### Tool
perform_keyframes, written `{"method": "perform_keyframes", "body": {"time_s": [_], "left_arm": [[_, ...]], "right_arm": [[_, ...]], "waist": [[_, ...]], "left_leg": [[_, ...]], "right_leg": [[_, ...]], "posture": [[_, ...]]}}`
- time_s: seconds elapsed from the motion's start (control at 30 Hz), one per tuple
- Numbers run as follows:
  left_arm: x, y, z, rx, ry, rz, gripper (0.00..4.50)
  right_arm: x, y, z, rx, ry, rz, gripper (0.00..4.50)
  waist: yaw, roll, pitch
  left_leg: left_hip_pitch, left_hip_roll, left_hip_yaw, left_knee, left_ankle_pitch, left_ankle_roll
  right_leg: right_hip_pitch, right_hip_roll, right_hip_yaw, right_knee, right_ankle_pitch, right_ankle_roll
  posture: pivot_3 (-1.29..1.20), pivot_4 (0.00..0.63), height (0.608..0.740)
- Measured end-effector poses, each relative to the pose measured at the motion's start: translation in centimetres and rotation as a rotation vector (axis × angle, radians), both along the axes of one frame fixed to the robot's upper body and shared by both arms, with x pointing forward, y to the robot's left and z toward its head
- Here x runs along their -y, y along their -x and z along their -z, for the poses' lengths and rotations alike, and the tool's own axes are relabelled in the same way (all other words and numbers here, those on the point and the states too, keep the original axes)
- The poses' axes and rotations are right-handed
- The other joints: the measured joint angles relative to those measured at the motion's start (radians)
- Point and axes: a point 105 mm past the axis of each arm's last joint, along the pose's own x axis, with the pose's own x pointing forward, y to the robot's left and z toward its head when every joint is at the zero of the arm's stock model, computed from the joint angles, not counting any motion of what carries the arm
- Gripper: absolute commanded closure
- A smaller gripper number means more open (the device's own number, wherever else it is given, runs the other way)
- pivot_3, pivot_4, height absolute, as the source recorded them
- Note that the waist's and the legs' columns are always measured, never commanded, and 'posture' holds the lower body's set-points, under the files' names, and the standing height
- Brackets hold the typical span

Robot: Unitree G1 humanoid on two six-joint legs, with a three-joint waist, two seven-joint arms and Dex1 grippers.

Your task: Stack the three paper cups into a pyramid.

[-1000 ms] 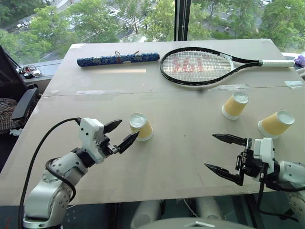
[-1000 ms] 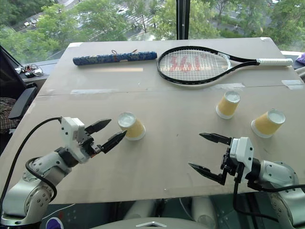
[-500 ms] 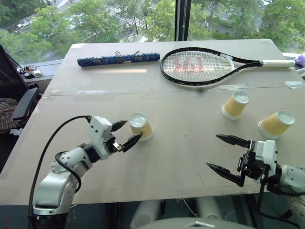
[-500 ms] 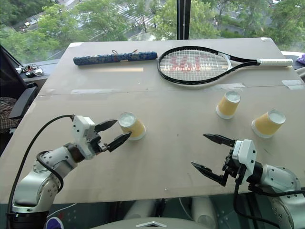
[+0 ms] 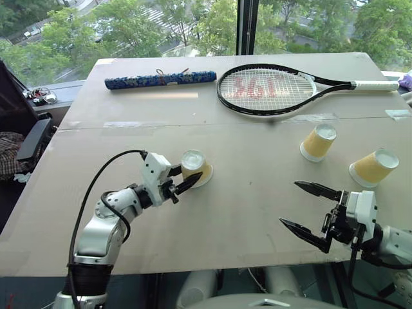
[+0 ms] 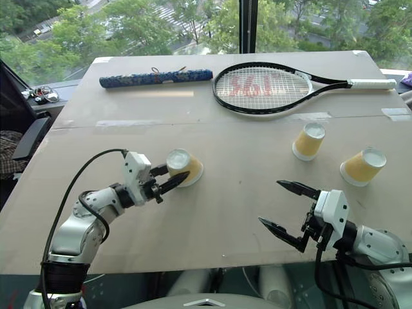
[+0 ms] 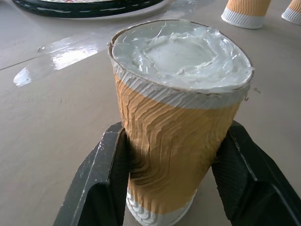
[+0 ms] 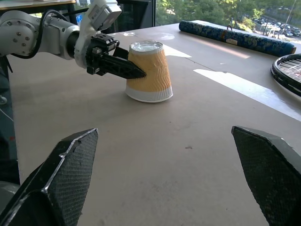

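A: The left gripper has closed its two black fingers on the nearest yellow-orange paper cup with the white rim and base, one finger on each side of the ribbed wall. The cup stands upside down on the tan counter, and it looks a little tilted.

B: That wall is thin paper. If the squeeze is hard, I'd expect it to buckle, and a dented cup would sit crooked in the pyramid.

A: Also, the fingers grip at mid-height, so the cup could pivot between them when lifted and swing off level.

B: Where are the others?

A: The second yellow-orange paper cup and the third one stand upside down too, well apart from the held cup, over on the robot's right and apart from each other. The right gripper hangs wide open near the front edge, holding nothing.

B: So the base pair isn't together yet. Carrying the cup across, the left arm could brush that open gripper or knock a light cup over.

A: The black tennis racket lies farther back, clear of that path.
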Motion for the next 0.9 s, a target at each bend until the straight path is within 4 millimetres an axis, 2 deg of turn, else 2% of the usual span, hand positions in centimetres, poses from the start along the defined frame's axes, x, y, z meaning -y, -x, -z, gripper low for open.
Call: {"method": "perform_keyframes", "body": {"time_s": [0.27, 0.47, 0.6, 0.63, 0.67, 0.73, 0.77, 0.9], "left_arm": [[4.1, -1.7, -1.0, 0.021, 0.029, 0.133, 2.22], [7.2, -2.8, 0.4, -0.003, 0.020, 0.191, 2.22], [8.0, -3.3, 0.6, 0.013, 0.010, 0.196, 2.22], [8.1, -3.5, 0.5, 0.014, 0.006, 0.198, 1.60], [8.2, -3.5, 0.5, 0.013, 0.006, 0.201, 1.34], [8.5, -3.3, 0.8, -0.004, 0.004, 0.218, 0.41], [8.6, -3.2, 1.0, -0.018, 0.002, 0.226, 0.11], [8.4, -2.7, 1.0, -0.046, 0.021, 0.222, 0.11]], "right_arm": [[0.8, 0.1, 0.2, -0.005, 0.026, 0.088, 0.00], [1.4, 0.6, 1.0, -0.036, 0.038, 0.164, 0.00], [1.3, 0.9, 0.7, -0.019, 0.038, 0.180, 0.00], [1.4, 0.9, 0.7, -0.016, 0.039, 0.186, 0.00], [1.4, 0.8, 0.6, -0.012, 0.041, 0.191, 0.00], [1.3, 0.9, 0.4, -0.005, 0.039, 0.197, 0.00], [1.3, 0.9, 0.3, 0.000, 0.038, 0.199, 0.00], [1.4, 0.8, 0.3, -0.002, 0.027, 0.224, 0.00]], "waist": [[-0.002, 0.000, 0.000], [-0.001, 0.000, 0.000], [-0.002, 0.000, 0.000], [-0.002, 0.000, -0.001], [-0.002, 0.000, -0.001], [-0.002, 0.000, -0.001], [-0.002, 0.000, 0.000], [-0.003, 0.000, 0.000]], "left_leg": [[0.000, 0.000, 0.000, 0.000, 0.000, 0.000], [0.000, 0.000, 0.000, 0.000, 0.000, 0.000], [0.000, 0.000, 0.000, 0.001, 0.000, 0.000], [0.000, 0.000, 0.000, 0.001, 0.000, 0.000], [0.000, 0.000, 0.000, 0.002, 0.000, 0.000], [0.000, 0.000, 0.000, 0.002, 0.000, 0.000], [0.000, 0.000, 0.000, 0.002, 0.000, 0.000], [0.000, 0.000, 0.000, 0.001, 0.000, 0.000]], "right_leg": [[0.000, 0.001, -0.001, 0.000, 0.000, 0.001], [-0.001, 0.001, -0.002, 0.001, 0.001, 0.001], [0.000, 0.001, -0.001, 0.001, 0.001, 0.001], [0.000, 0.001, -0.001, 0.001, 0.001, 0.002], [0.000, 0.001, -0.001, 0.001, 0.001, 0.002], [0.000, 0.001, -0.001, 0.001, 0.001, 0.002], [0.000, 0.001, -0.001, 0.001, 0.001, 0.002], [-0.001, 0.001, -0.001, 0.001, 0.001, 0.002]], "posture": [[0.00, 0.150, 0.740], [0.00, 0.150, 0.740], [0.00, 0.150, 0.740], [0.00, 0.150, 0.740], [0.00, 0.150, 0.740], [0.00, 0.150, 0.740], [0.00, 0.150, 0.740], [0.00, 0.150, 0.740]]}}
